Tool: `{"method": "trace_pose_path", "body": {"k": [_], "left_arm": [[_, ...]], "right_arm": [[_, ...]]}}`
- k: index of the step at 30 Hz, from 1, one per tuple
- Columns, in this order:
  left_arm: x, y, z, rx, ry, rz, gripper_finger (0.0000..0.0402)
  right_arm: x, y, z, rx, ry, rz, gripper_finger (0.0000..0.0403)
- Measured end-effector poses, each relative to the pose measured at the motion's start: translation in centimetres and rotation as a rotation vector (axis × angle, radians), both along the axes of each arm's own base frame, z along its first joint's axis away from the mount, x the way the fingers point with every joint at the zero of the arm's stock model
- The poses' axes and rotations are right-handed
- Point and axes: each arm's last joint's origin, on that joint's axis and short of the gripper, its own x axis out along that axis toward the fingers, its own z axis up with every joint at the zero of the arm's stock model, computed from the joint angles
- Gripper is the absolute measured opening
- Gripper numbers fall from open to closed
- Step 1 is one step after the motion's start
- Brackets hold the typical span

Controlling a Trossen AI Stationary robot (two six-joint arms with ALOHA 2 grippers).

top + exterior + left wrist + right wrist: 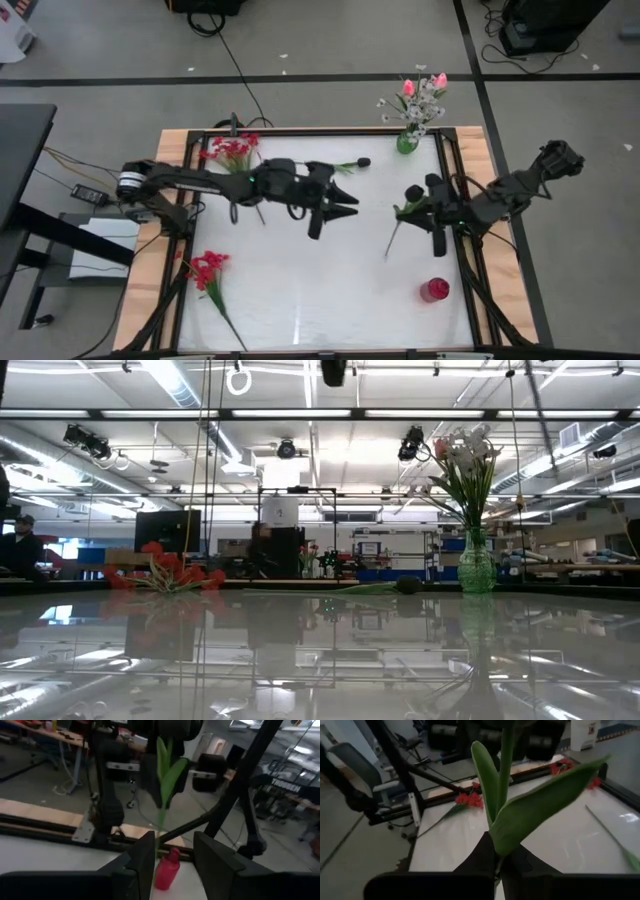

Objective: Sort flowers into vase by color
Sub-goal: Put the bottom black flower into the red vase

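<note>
On the far left of my table (300, 290) I see two red flower bunches lying loose: one near the front-left edge (208, 268), the other at the back-left (234, 151), just beside my left arm. The left gripper (345, 202) hangs over the middle of the table with its fingers parted and nothing between them; through its own camera I look past the open fingers (142, 857) at a green stem and, lower down, the red vase.

Behind it, a dark-budded flower (352, 163) lies near the back rail. To the right, the right gripper (437, 232) is pinched shut on a leafy green stem (394, 236), which slants down toward the table; its wrist camera shows the stem and broad leaves (505, 795) rising straight out of the closed fingers. I can't make out the bloom's colour for certain from here.

The green vase (407, 142) at the back-right already holds pink and white flowers (420, 95). The red vase (434, 290) stands empty near the front-right.

I judge the hand-over to the right arm is done. Next I need to carry this stem to the matching vase, tip it upright and lower it into the narrow mouth before letting go.
</note>
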Motion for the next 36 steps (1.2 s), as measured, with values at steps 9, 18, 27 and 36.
{"method": "trace_pose_path", "body": {"k": [9, 18, 27, 36], "left_arm": [[-5.8, 2.4, 4.8, 0.054, 0.0, 0.097, 0.0141], [-10.0, 3.4, 7.7, 0.059, -0.051, 0.151, 0.0141], [-10.2, 3.4, 7.8, 0.031, -0.049, 0.169, 0.0141], [-10.2, 3.2, 7.8, -0.008, -0.046, 0.175, 0.0141]], "right_arm": [[-3.6, 1.0, -0.4, 0.079, 0.078, 0.156, 0.0013], [-5.5, 3.0, -0.3, 0.14, 0.107, 0.387, 0.0013], [-7.4, 2.0, 0.5, 0.165, 0.033, 0.422, 0.0013], [-8.9, 0.0, 0.8, 0.16, -0.002, 0.458, 0.0013]]}}
